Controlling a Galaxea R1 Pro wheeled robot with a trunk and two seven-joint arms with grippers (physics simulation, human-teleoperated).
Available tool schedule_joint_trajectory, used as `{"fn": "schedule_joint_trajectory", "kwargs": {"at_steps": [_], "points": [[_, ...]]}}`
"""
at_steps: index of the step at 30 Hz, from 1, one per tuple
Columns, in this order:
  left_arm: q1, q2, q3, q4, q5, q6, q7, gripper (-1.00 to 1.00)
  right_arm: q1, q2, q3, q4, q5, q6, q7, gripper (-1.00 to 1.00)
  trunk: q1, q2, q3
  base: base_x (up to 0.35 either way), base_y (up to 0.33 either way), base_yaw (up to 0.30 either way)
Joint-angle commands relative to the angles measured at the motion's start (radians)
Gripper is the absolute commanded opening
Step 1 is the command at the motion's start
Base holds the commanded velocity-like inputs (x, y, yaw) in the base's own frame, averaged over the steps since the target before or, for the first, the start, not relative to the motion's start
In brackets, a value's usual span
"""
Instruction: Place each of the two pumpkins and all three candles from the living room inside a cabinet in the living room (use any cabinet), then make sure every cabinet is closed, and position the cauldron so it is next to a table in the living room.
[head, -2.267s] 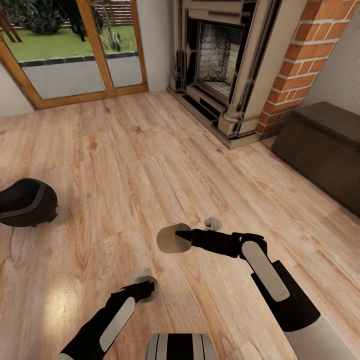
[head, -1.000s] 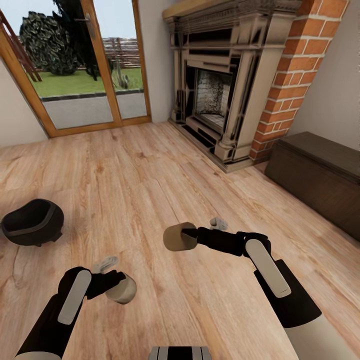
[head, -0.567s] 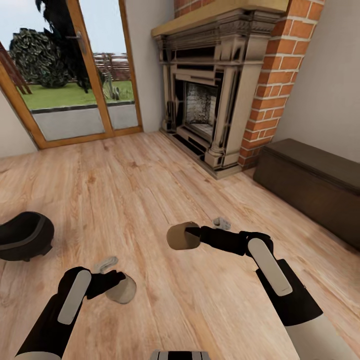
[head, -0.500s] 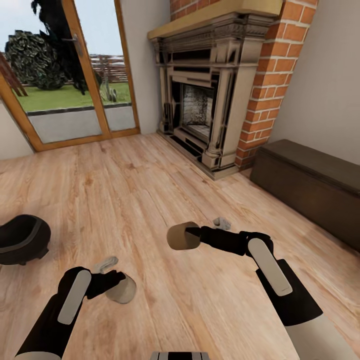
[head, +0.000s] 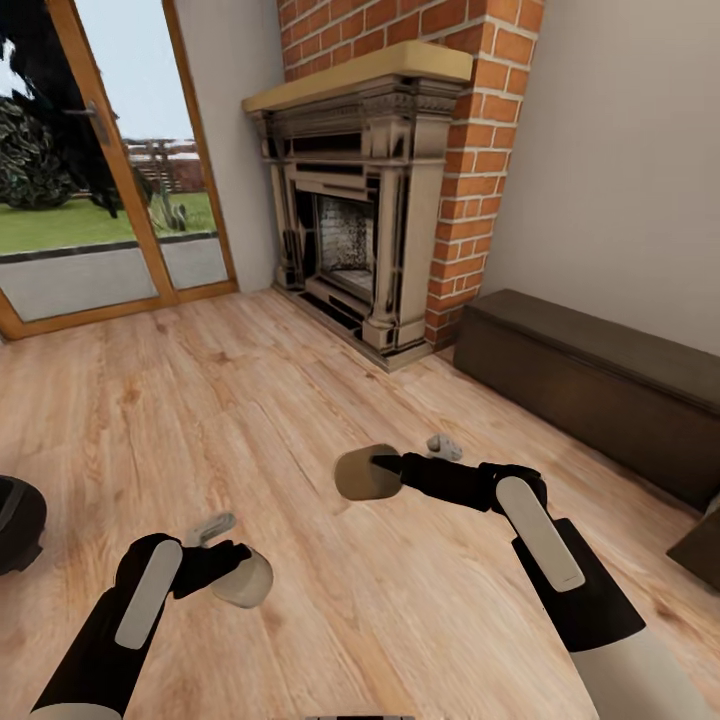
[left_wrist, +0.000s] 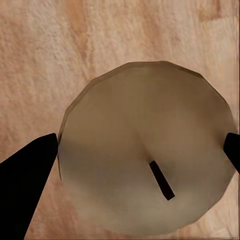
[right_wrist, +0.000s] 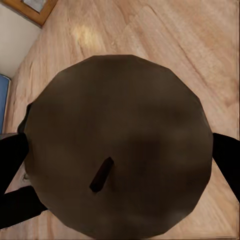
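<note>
Ahead of us the wood-plank floor (head: 250, 400) lies open from our arms to the glass door (head: 90, 200), so either gripper could pass forward freely there. To the right the way is bounded by the fireplace (head: 360, 240) with its brick chimney (head: 470, 130), and beside it the long dark cabinet (head: 590, 390) stands against the wall, its fronts closed. At the far left edge the black cauldron (head: 15, 520) sits on the floor, near our left arm.

arms: black shells | forearms: pale grey oval panels | upper arm: white, possibly | end effector fingers (left_wrist: 25, 175): black
</note>
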Motion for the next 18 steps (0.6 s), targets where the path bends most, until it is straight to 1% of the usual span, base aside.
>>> {"fn": "schedule_joint_trajectory", "kwargs": {"at_steps": [1,6,13,16,18], "points": [[0.000,0.000,0.000,-0.001,0.012,0.003,0.009,-1.00,-0.001,-0.001,0.002,0.002,-0.021,0.000,-0.010,-1.00,-0.001,0.000,0.002,-0.173,0.000,-0.222],[0.000,0.001,0.002,-0.001,0.011,0.003,0.009,-1.00,-0.001,-0.001,0.000,0.022,-0.050,-0.001,-0.010,-1.00,-0.003,0.001,0.015,-0.063,0.000,-0.137],[0.000,0.000,0.002,-0.001,0.011,0.003,0.009,-1.00,-0.001,-0.001,0.000,0.034,-0.055,-0.001,-0.010,-1.00,-0.007,0.003,0.031,-0.003,0.000,-0.080],[0.000,0.000,0.002,-0.001,0.010,0.003,0.009,-1.00,-0.001,-0.001,0.000,0.039,-0.057,-0.001,-0.010,-1.00,-0.018,0.024,0.035,-0.042,0.000,-0.077],[0.000,0.000,0.002,-0.001,0.010,0.003,0.009,-1.00,-0.001,-0.001,0.000,0.041,-0.057,-0.001,-0.010,-1.00,-0.026,0.038,0.038,-0.214,0.000,-0.077]]}}
